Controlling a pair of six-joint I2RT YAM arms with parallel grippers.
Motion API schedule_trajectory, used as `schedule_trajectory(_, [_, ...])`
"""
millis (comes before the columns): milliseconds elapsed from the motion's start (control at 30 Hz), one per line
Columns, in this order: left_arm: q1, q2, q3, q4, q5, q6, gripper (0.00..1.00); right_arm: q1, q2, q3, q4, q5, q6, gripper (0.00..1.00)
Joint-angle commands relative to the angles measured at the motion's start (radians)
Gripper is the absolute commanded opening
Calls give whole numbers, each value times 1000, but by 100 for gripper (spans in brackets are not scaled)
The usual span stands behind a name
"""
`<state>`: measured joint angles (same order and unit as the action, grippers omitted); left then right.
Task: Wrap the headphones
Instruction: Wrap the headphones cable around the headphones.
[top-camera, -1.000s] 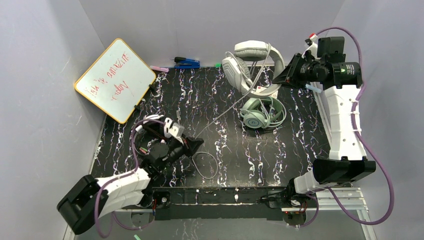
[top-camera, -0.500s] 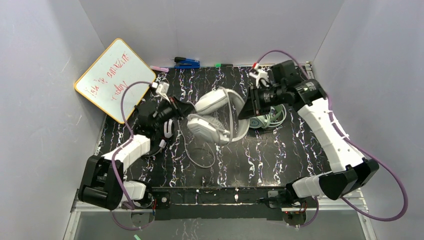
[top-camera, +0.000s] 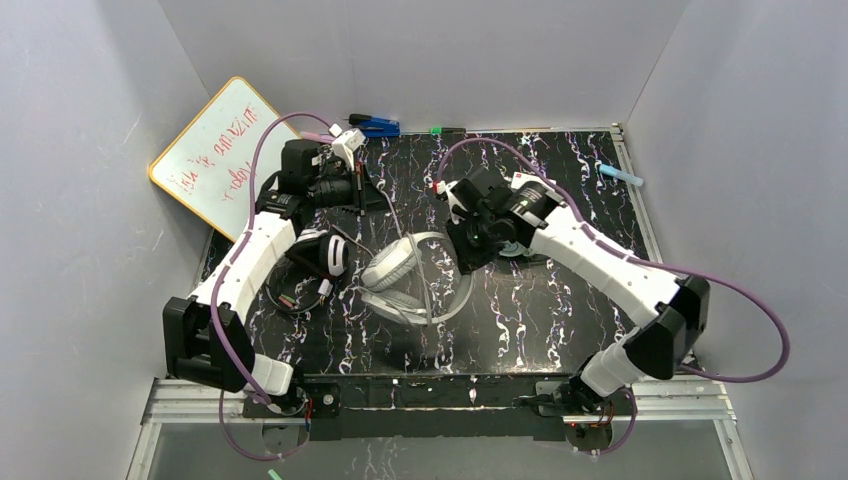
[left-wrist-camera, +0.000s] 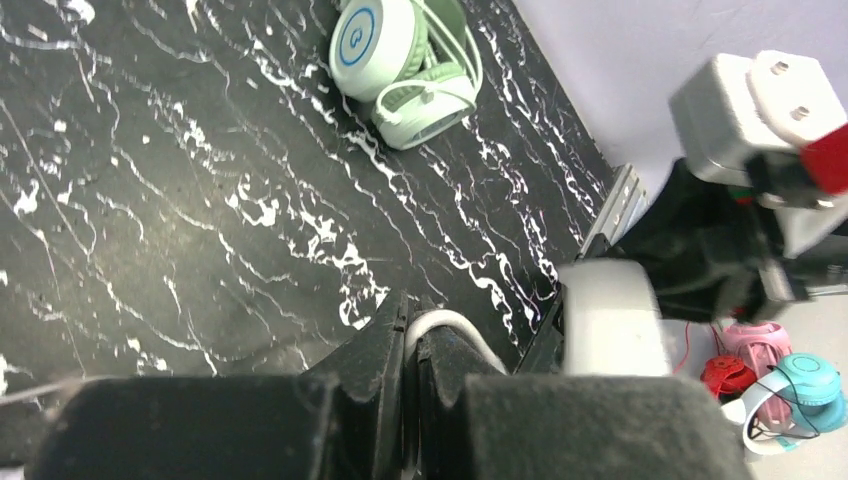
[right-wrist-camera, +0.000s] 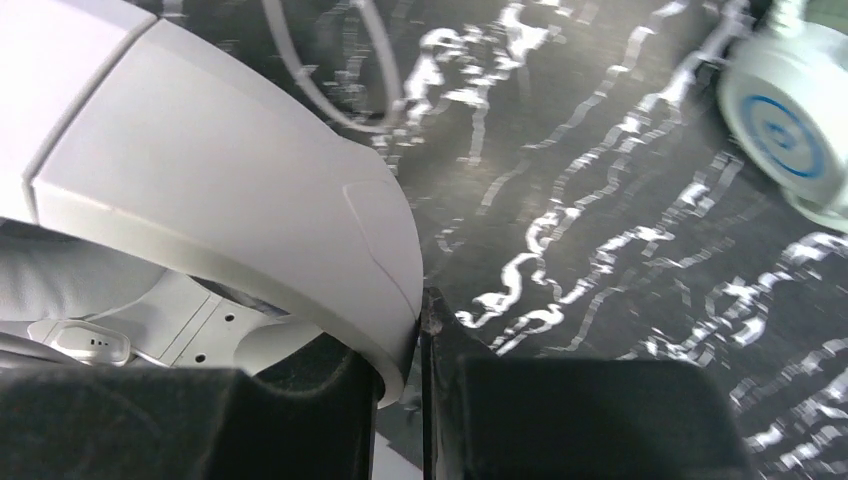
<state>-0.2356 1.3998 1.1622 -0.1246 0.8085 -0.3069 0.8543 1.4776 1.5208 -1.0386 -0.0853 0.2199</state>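
The light grey headphones (top-camera: 412, 282) hang over mid-table, their headband (right-wrist-camera: 230, 190) pinched by my right gripper (top-camera: 466, 243), which is shut (right-wrist-camera: 420, 345) on it. The grey cable (top-camera: 393, 222) runs up from them to my left gripper (top-camera: 372, 192), whose jaws are shut (left-wrist-camera: 411, 345) on it. The mint-green headphones (left-wrist-camera: 400, 60) rest behind my right wrist, mostly hidden in the top view (top-camera: 518, 247); one cup (right-wrist-camera: 790, 125) shows in the right wrist view. The black-and-white headphones (top-camera: 322, 252) lie under my left arm.
A whiteboard (top-camera: 230, 155) leans at the back left. A blue tool (top-camera: 375, 127) and a green marker (top-camera: 437, 130) lie along the back wall, and a pale pen (top-camera: 620, 175) lies at the right edge. Pink and teal headphones (left-wrist-camera: 790, 385) sit beyond the table.
My right gripper carried the grey headphones from the back right down to mid-table. My left gripper, holding the cable, swung from the near left up toward the back.
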Motion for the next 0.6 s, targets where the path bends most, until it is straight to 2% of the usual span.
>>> schedule_trajectory(0, [24,-3,107,-201,-64,58,0,22,35,14,-134,220,-29,1])
schedule_trajectory(100, [10,3,132,-206,-37,5,0,25,71,59,-137,340,-21,1])
schedule_trajectory(333, [-102,103,214,-239,-39,-114,1,39,94,69,-49,502,-39,1])
schedule_trajectory(433, [-110,163,262,-246,14,-201,1,40,123,73,-54,644,6,1])
schedule_trajectory(567, [-118,193,305,-270,32,-227,3,39,154,82,-43,795,63,1])
